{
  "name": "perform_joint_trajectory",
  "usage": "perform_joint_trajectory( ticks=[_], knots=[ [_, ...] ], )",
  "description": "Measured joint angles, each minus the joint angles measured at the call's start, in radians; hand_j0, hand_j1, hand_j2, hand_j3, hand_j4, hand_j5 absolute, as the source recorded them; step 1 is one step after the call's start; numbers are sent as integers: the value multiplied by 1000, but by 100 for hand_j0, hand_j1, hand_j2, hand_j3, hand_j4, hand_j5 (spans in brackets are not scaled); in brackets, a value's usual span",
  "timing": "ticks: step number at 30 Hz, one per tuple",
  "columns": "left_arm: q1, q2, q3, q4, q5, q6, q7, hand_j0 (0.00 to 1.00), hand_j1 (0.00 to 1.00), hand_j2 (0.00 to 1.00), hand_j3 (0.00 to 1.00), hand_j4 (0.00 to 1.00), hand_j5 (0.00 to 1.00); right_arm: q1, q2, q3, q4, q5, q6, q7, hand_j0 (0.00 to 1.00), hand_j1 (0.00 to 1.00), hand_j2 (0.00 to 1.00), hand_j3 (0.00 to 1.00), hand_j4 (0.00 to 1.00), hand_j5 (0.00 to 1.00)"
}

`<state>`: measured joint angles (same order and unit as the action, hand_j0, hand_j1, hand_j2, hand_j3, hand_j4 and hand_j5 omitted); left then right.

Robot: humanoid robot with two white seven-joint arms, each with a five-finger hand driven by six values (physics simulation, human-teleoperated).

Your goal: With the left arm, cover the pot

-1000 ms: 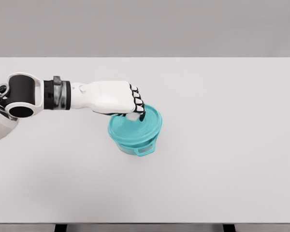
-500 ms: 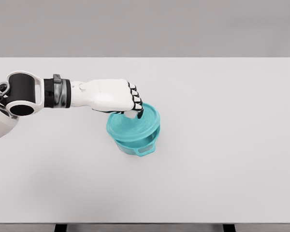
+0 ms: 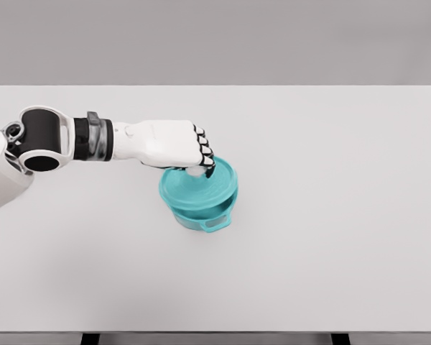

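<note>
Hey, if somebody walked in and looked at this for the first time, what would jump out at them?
The teal pot just left of the table's middle, the only colour on the white table. A matching teal lid sits on top of it, and the left hand, reaching in from the left edge, has its fingers curled over the lid's white knob. The pot's handle sticks out toward the front.

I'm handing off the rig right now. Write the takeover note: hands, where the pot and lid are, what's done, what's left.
Left hand: fingers curled on the knob of the teal lid.
Right arm: out of view.
Pot: teal, near mid-table, one handle facing the camera.
Done: lid is over the pot, roughly centred; whether it is fully seated cannot be told.
Left: confirm seating, let go, pull the left arm back.
</note>
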<state>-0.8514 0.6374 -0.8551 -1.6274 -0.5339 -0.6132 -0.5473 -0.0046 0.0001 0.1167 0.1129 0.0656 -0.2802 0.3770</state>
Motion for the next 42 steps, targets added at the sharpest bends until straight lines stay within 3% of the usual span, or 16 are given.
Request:
perform_joint_trajectory(
  ticks=[13, 19, 29, 32, 34, 38, 42],
  knots=[
    [-2, -4, 3, 19, -26, 0, 1, 55, 55, 55, 55, 55, 55, 0, 0, 0, 0, 0, 0, 0, 100, 100, 100, 100, 100, 100],
    [-2, -9, 3, 17, -27, 0, 5, 68, 68, 68, 68, 68, 68, 0, 0, 0, 0, 0, 0, 0, 100, 100, 100, 100, 100, 100],
    [2, -16, 3, 17, -27, 0, 8, 70, 70, 70, 70, 70, 70, 0, 0, 0, 0, 0, 0, 0, 100, 100, 100, 100, 100, 100],
    [-2, -16, 5, 17, -26, 0, 9, 83, 83, 83, 83, 83, 83, 0, 0, 0, 0, 1, 0, 0, 100, 100, 100, 100, 100, 100],
    [-21, -6, 10, 14, -20, 0, 9, 100, 100, 100, 100, 100, 100, 0, 0, 0, 0, 1, 0, 0, 100, 100, 100, 100, 100, 100],
    [-18, 112, 58, -11, 121, 0, 20, 100, 100, 100, 100, 100, 100, 0, 0, 0, 0, 0, 0, 0, 100, 100, 100, 100, 100, 100],
    [66, 253, 99, -16, 294, -1, 24, 100, 100, 100, 100, 100, 100, 0, 0, 0, 0, 0, 0, 0, 100, 100, 100, 100, 100, 100]
  ],
)
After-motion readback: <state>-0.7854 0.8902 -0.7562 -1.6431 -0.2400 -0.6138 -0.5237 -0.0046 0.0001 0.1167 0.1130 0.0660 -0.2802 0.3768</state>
